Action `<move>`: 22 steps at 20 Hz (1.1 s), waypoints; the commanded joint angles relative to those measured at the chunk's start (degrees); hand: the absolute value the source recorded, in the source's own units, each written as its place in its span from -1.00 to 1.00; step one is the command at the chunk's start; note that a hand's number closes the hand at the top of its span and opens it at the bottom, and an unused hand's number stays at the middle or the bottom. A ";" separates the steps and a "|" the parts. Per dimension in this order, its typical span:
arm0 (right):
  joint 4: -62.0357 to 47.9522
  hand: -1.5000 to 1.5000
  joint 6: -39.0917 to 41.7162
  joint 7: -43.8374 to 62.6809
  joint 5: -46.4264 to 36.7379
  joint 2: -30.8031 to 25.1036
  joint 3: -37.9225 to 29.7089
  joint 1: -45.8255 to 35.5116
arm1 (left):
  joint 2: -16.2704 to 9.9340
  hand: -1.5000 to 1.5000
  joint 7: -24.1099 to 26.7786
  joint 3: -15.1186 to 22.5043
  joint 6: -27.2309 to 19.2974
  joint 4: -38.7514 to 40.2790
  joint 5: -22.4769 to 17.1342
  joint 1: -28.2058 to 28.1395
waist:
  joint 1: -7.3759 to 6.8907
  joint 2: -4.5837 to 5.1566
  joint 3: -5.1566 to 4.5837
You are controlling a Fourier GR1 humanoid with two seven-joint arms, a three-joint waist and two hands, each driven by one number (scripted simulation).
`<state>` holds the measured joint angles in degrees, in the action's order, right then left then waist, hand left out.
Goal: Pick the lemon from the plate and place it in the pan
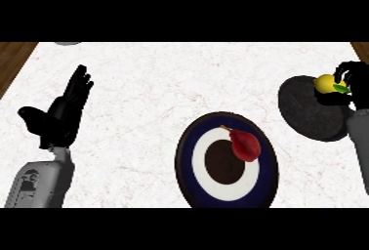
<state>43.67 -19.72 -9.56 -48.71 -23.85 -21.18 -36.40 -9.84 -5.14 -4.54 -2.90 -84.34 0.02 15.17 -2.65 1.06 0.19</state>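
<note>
Lemon point(326, 82) is up at the far right, sitting in the right hand point(352, 83), whose black fingers are curled round it. You can see the yellow of it plus a little green leaf poking out on the near side. It's over the far right part of the pan point(310, 111), which is the dark round thing by the right edge of the counter. Can't honestly tell whether the lemon is touching the pan's surface or is a bit above it, the hand covers too much. The grey right forearm runs down along the right edge from there.

The plate point(227, 160) is in the middle near side, well apart from the lemon. It has a dark blue rim, a white ring and a dark brown centre. A red pear point(245, 145) lies on it, stem pointing far-left, body across the white ring on the plate's right side.

The left hand point(63, 113) is way over on the left, resting open with fingers straight and pretty much together pointing to the far side, thumb sticking out left. Nothing in it.

The counter point(144, 88) is white marble-ish with brown wood showing at the far corners. A bit of something grey point(69, 43) peeks in at the far left edge, too cut off to name.
</note>
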 commanded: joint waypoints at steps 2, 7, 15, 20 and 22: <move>-12.61 1.00 1.21 -7.53 7.07 -0.13 -5.59 -5.01 | 0.20 0.00 0.73 -0.03 0.10 1.23 0.13 0.24 | -0.73 0.42 0.13; -22.56 -1.00 13.62 -7.45 8.62 -1.67 -6.48 -6.00 | 1.50 0.00 1.03 0.68 -0.94 0.19 0.59 0.26 | -0.83 0.42 0.15; -28.07 -1.00 9.99 -19.53 12.07 -2.51 -10.75 -7.87 | -0.51 0.00 2.74 -1.09 1.37 2.90 -0.53 0.03 | -0.35 0.38 0.08; -27.13 -1.00 13.15 -26.92 20.14 -4.61 -17.78 -6.28 | -0.54 0.00 -1.28 -0.66 0.61 -0.74 -0.38 -0.72 | 0.98 -0.42 0.04; -27.10 -1.00 17.42 -29.99 23.28 -4.83 -19.90 -5.53 | 0.11 0.00 -1.67 -0.72 -1.60 -1.11 0.88 0.35 | 1.66 -0.59 0.00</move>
<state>16.42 -6.12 -34.58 -30.61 -28.27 -37.04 -42.64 -9.70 -5.80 -4.85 -3.37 -85.14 0.36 14.93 -2.06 0.84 0.26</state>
